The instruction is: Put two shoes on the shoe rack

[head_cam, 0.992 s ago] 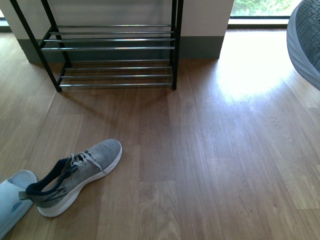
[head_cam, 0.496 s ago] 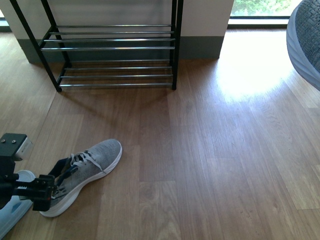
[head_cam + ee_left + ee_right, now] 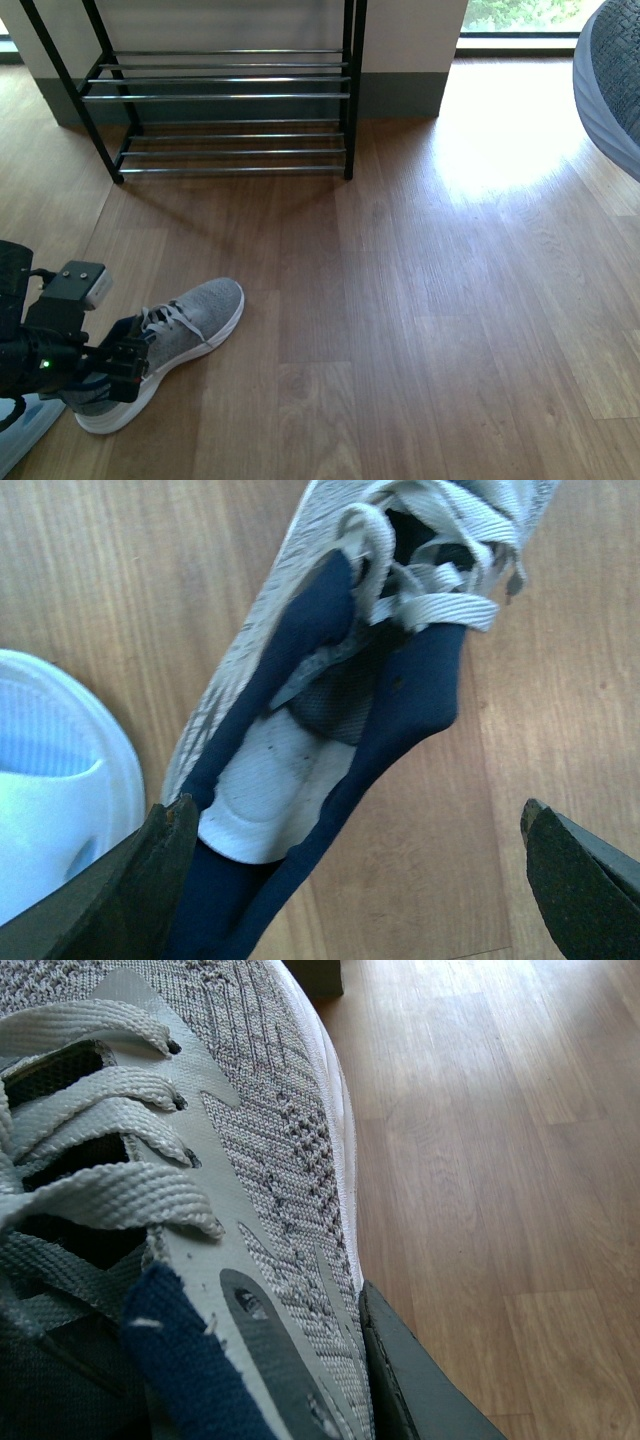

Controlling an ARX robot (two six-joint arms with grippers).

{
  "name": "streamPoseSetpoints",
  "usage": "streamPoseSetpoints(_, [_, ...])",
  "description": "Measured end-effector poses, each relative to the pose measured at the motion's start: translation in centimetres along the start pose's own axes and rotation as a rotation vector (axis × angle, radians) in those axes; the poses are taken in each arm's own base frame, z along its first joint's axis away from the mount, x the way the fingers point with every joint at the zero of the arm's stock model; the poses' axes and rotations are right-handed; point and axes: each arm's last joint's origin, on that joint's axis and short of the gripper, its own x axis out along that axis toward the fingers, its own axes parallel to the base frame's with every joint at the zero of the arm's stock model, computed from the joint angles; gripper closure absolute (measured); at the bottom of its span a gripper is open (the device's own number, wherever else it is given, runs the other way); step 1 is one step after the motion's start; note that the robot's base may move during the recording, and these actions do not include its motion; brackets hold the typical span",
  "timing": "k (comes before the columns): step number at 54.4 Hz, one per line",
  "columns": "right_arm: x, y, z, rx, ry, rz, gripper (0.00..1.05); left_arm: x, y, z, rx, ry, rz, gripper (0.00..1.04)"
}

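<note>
At your far left, the pale blue slide (image 3: pixel 15 438) lies on the floor, just beside the grey sneaker (image 3: pixel 190 320). Your left gripper (image 3: pixel 128 368) hangs over that sneaker's heel, jaws spread wide with the dark collar between them. The shoe rack (image 3: pixel 225 97) stands well apart beyond. At right, your right gripper (image 3: pixel 410 1380) clasps the second sneaker (image 3: pixel 612 80) aloft.

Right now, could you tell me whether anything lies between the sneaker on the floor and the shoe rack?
Nothing visible does: only bare floor lies between the sneaker and the shoe rack. The open left hand straddles its heel; the other sneaker hangs far right.
</note>
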Motion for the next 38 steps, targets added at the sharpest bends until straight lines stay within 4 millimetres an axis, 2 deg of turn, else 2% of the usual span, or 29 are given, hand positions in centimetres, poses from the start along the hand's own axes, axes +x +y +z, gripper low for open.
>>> streamPoseSetpoints(13, [0.0, 0.0, 0.0, 0.0, 0.0, 0.0, 1.03, 1.2, -1.4, 0.9, 0.059, 0.02, -0.072, 0.09])
streamPoseSetpoints(38, [0.0, 0.0, 0.0, 0.0, 0.0, 0.0, 1.03, 3.6, -3.0, 1.3, 0.141, 0.077, -0.049, 0.09])
